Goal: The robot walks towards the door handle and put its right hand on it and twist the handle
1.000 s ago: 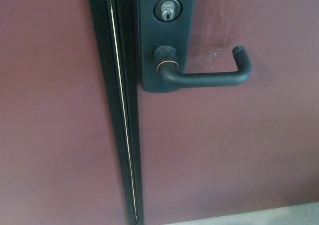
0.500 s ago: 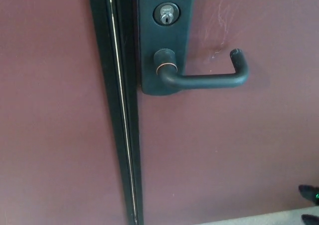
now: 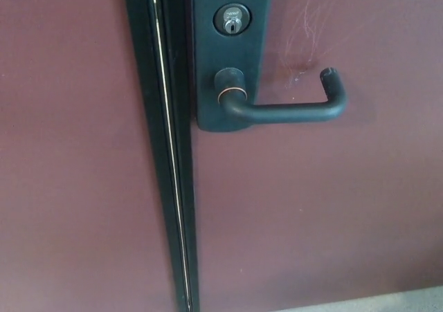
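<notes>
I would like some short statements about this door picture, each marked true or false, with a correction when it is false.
1. The door handle lies about level, its free end pointing to the picture's right. True.
2. The robot's right hand rests on the handle. False: no hand shows in this view, and nothing touches the handle.
3. A keyhole sits above the handle on the dark plate. True.
4. A key is stuck in the keyhole. False: it holds no key.
5. The door is painted white. False: it is dark reddish brown.
</notes>
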You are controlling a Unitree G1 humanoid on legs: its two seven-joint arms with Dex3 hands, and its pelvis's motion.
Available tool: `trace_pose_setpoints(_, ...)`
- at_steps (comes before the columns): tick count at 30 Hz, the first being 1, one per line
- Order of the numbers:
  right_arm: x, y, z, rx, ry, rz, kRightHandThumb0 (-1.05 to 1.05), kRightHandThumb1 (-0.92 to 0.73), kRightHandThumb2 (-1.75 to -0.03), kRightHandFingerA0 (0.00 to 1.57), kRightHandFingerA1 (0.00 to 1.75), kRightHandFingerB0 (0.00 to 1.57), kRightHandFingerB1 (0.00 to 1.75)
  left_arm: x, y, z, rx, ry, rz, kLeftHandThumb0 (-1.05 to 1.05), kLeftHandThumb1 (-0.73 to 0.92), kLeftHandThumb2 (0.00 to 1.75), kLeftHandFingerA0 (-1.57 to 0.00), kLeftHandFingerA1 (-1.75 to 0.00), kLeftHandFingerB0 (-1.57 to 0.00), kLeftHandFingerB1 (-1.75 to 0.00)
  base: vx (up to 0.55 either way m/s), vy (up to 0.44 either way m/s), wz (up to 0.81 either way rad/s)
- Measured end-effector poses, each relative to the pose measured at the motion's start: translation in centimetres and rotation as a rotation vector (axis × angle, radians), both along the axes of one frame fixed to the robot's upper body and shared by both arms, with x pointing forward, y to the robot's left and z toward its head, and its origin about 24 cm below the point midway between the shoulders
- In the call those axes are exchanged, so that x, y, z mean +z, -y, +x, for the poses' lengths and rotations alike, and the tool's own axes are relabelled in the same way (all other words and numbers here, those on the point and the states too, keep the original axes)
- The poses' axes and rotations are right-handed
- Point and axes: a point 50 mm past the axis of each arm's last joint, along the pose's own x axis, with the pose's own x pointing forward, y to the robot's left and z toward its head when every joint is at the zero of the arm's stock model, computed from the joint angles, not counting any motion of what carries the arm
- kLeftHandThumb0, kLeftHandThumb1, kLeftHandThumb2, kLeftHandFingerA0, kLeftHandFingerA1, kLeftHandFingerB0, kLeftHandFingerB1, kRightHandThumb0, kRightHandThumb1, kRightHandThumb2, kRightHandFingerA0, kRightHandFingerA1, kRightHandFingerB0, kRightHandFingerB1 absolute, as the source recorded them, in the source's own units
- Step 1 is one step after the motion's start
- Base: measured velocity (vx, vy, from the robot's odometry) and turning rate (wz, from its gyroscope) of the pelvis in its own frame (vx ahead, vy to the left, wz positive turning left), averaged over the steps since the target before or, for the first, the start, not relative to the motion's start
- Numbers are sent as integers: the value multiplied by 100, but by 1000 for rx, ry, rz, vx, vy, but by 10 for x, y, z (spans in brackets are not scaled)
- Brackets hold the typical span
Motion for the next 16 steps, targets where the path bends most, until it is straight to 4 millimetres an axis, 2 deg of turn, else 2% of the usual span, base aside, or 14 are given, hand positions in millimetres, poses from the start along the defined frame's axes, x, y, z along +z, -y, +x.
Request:
trace_pose_setpoints(2, -9, -3, -4, -6, -42, -12, -75, -56, -94, 12, 44, 0, 34, 0, 2, 2, -3, 8, -5, -18, 68, 60, -62, -47, -48, -40, 0, 0, 0)
trace_pose_setpoints(3, -12, -4, -6, -7, -55, -18, -77, -71, -62, 17, 28, 10, 24, -1, 3, 3, -4, 11, -7, -17, 68, 60, -62, -47, -48, -40, 0, 0, 0)
trace_pose_setpoints(4, -18, -6, -8, -10, -81, -31, -77, -70, -62, 17, 29, 10, 23, -1, 5, 5, -6, 19, -13, -17, 68, 60, -62, -47, -48, -40, 0, 0, 0)
trace_pose_setpoints(5, -21, -6, -9, -11, -93, -40, -80, -60, -88, 10, 39, 7, 32, -2, 6, 6, -7, 23, -17, -17, 68, 60, -62, -47, -49, -41, 0, 0, 0)
trace_pose_setpoints(7, -28, -9, -11, -11, -121, -64, -80, -60, -88, 10, 39, 7, 32, -2, 9, 9, -9, 33, -23, -17, 68, 60, -62, -47, -49, -41, 0, 0, 0)
trace_pose_setpoints(8, -30, -10, -11, -10, -131, -76, -76, -73, -62, 18, 29, 10, 25, -2, 9, 10, -9, 38, -25, -17, 68, 60, -62, -47, -49, -41, 0, 0, 0)
trace_pose_setpoints(10, -34, -12, -11, -10, -143, -95, -77, -73, -62, 18, 29, 10, 25, -2, 10, 12, -10, 45, -28, -18, 68, 60, -62, -46, -48, -40, 0, 0, 0)
trace_pose_setpoints(11, -36, -14, -10, -10, -151, -114, -80, -59, -91, 12, 41, 5, 31, -2, 11, 14, -12, 51, -29, -18, 67, 60, -60, -46, -48, -40, 0, 0, 0)
trace_pose_setpoints(16, -42, -18, -5, -4, -158, -171, -78, -60, -90, 12, 41, 4, 32, 2, 12, 24, -20, 77, -30, -18, 67, 60, -59, -45, -47, -40, 0, 0, 0)
